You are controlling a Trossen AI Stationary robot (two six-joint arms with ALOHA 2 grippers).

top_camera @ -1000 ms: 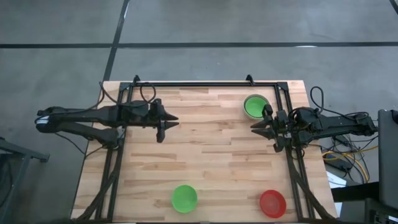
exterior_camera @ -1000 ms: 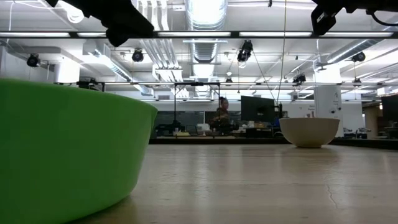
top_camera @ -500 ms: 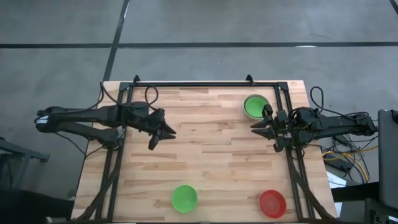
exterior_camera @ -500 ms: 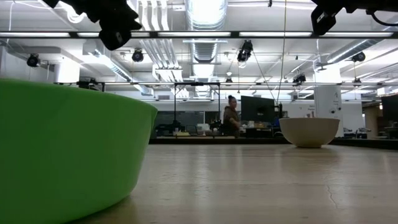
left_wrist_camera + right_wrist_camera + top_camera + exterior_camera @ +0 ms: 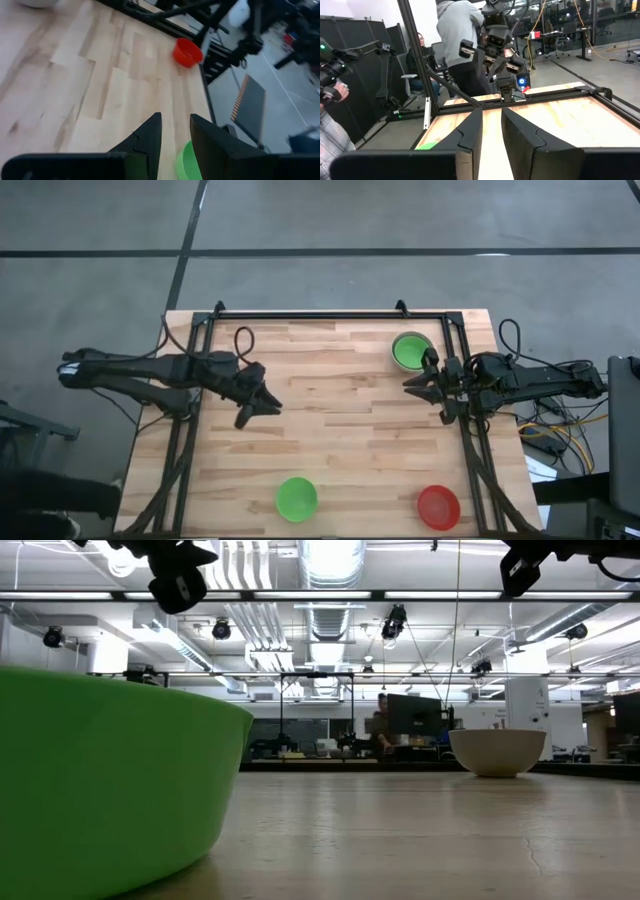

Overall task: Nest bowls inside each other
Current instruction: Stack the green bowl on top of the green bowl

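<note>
Your left gripper hangs empty over mid-table, fingers narrowly parted. The loose round plastic bowls sit near: bright green centre, red right. A green-in-white nested pair lies far right, beside the empty, narrowly parted right gripper. They look light, stiff and slippery; pinch the rim wall.

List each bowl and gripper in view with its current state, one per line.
stacked bowls: green nested in grey-white, upright at the table's far right.
green bowl: alone, upright, empty, near edge.
red bowl: alone, upright, empty, near right corner.
left gripper: above bare table, slightly parted, holding nothing.
right gripper: beside the stacked bowls, slightly parted, holding nothing.
</note>
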